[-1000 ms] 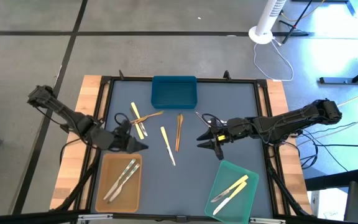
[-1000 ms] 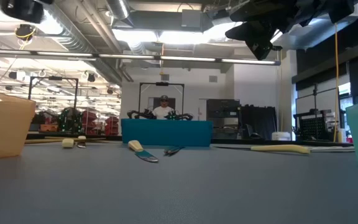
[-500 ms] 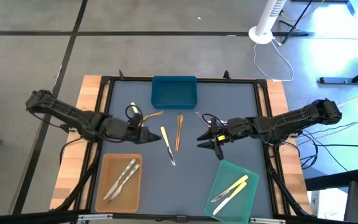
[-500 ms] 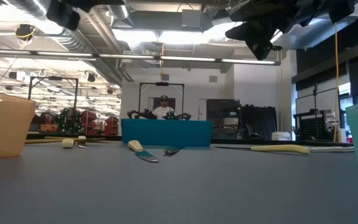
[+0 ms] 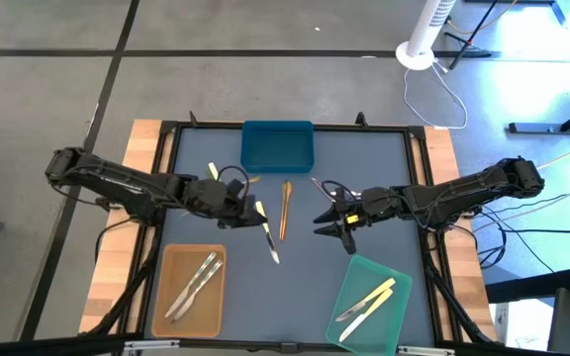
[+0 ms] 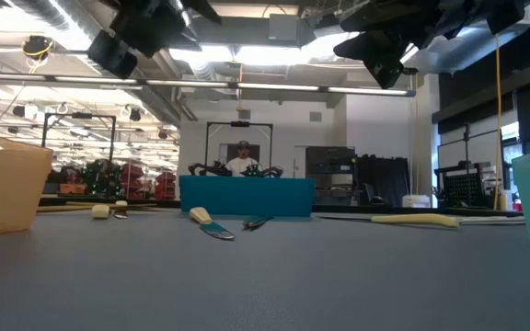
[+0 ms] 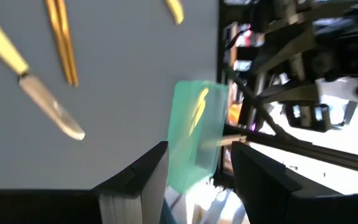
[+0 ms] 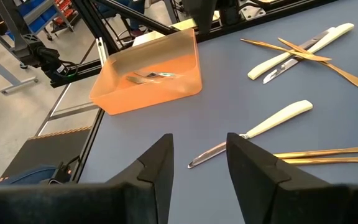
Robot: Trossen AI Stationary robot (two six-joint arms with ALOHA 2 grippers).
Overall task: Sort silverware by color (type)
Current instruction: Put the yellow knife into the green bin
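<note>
On the gray table (image 5: 364, 168), the left gripper (image 5: 248, 211) hangs above the middle of the surface, right over the handle end of a pale-handled knife (image 5: 267, 233) that lies loose on the mat. Its fingers stand apart and empty in the left wrist view, with nothing between them. Just beside the knife lie two wood-brown utensils (image 5: 285, 209), side by side. More loose pieces (image 5: 224, 184) sit crossed over each other near the left arm, partly hidden under it.

Over the right half of the table, the right gripper (image 5: 337, 222) hovers with its fingers parted and holding nothing, close to the upper edge of the green tray (image 5: 352, 282). That tray holds two pale yellow utensils (image 5: 367, 300). A tan tray (image 5: 166, 297) at the front left holds two silvery utensils (image 5: 195, 284). The blue tray (image 5: 277, 146) stands at the far edge of the table; nothing lies in it.

No brand, label or readable writing shows on the trays, the utensils or the arms.

A person (image 6: 242, 161) shows far off in the room behind the blue tray in the low view.
</note>
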